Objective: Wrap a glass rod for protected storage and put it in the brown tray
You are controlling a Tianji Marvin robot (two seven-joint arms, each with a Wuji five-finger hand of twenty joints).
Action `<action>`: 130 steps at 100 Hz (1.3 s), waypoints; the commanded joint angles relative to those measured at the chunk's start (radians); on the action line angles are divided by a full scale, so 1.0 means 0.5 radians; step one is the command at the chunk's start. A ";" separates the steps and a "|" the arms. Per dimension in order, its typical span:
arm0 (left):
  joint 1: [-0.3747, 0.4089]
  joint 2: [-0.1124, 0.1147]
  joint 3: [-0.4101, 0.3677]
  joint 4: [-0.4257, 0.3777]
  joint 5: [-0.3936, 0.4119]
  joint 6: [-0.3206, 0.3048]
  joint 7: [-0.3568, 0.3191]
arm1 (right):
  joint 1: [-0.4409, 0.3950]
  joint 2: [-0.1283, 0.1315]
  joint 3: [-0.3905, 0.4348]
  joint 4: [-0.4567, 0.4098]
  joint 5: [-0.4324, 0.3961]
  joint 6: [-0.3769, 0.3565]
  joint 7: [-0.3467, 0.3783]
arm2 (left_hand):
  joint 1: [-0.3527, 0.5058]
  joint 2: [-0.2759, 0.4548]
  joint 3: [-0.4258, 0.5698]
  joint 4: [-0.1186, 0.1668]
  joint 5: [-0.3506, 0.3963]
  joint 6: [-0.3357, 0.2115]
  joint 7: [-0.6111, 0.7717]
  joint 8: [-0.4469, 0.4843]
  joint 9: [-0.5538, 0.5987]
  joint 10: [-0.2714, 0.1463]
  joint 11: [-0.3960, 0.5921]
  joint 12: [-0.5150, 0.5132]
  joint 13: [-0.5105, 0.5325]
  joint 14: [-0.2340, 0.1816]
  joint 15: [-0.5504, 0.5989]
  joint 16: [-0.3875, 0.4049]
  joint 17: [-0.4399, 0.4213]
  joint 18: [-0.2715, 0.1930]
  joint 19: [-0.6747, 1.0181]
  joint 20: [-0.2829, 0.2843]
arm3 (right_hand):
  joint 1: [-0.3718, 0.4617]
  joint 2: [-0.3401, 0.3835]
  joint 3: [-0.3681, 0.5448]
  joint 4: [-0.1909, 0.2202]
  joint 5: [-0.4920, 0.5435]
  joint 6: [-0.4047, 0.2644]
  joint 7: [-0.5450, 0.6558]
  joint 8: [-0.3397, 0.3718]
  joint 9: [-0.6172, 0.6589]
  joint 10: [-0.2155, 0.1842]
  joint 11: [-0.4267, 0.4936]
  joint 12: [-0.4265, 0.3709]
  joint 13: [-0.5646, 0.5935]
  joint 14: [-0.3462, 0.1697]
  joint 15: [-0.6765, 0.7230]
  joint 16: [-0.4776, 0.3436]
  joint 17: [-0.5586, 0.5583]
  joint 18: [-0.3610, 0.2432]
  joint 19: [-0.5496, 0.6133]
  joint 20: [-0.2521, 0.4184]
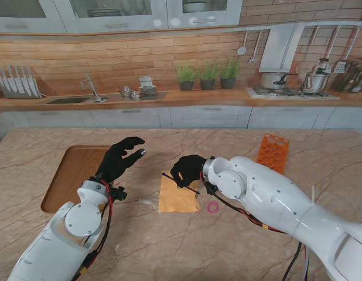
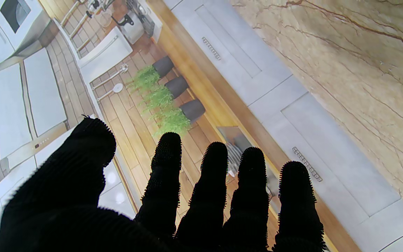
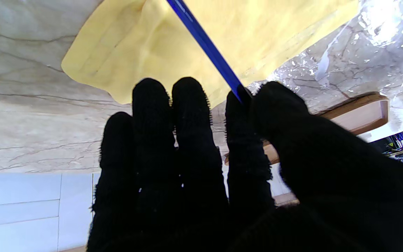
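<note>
Fingers of right hand [image 1: 187, 170] pinch glass rod [image 1: 180, 182]; left hand [image 1: 119, 159] spread; brown tray [image 1: 69, 175] bare.

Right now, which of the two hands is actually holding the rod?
The right hand: it pinches the blue glass rod between thumb and forefinger over the yellow cloth. The left hand hovers open by the brown tray, holding nothing.

Marbled beige desk [image 1: 239, 246]. On it: brown tray [image 1: 72, 175] at left; yellow cloth [image 1: 176, 198] at centre; small pink ring [image 1: 213, 207] just right of cloth; orange rack [image 1: 273, 151] farther right, well apart from tray.
</note>
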 commanded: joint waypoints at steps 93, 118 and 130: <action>0.012 -0.004 0.005 -0.017 -0.008 0.035 -0.006 | 0.018 -0.129 -0.204 0.135 -0.119 0.264 -0.205 | 0.043 0.083 -0.065 0.047 0.062 -0.003 -0.034 -0.003 0.039 -0.021 -0.004 0.008 0.013 0.023 0.018 0.034 0.003 0.024 0.050 0.036 | -0.252 -0.132 0.189 0.021 0.081 -0.252 0.156 0.192 -0.025 0.102 0.273 0.102 -0.004 -0.017 0.304 0.114 -0.010 -0.040 0.205 -0.024; 0.006 -0.006 0.012 -0.013 -0.014 0.046 -0.004 | -0.001 -0.130 -0.214 0.124 -0.131 0.314 -0.211 | 0.043 0.084 -0.067 0.048 0.058 -0.006 -0.031 -0.001 0.036 -0.020 0.000 0.010 0.013 0.019 0.021 0.034 0.003 0.024 0.054 0.037 | -0.276 -0.144 0.202 0.039 0.025 -0.317 0.172 0.257 -0.126 0.104 0.321 0.137 -0.097 -0.021 0.344 0.134 -0.064 -0.059 0.209 -0.027; 0.004 -0.007 0.014 -0.011 -0.018 0.050 -0.005 | -0.001 -0.134 -0.224 0.124 -0.127 0.321 -0.206 | 0.043 0.084 -0.066 0.048 0.058 -0.007 -0.031 -0.001 0.036 -0.023 0.002 0.010 0.012 0.019 0.021 0.034 0.003 0.022 0.055 0.036 | -0.286 -0.141 0.199 0.039 0.015 -0.322 0.185 0.276 -0.146 0.106 0.330 0.143 -0.116 -0.020 0.351 0.136 -0.080 -0.059 0.208 -0.028</action>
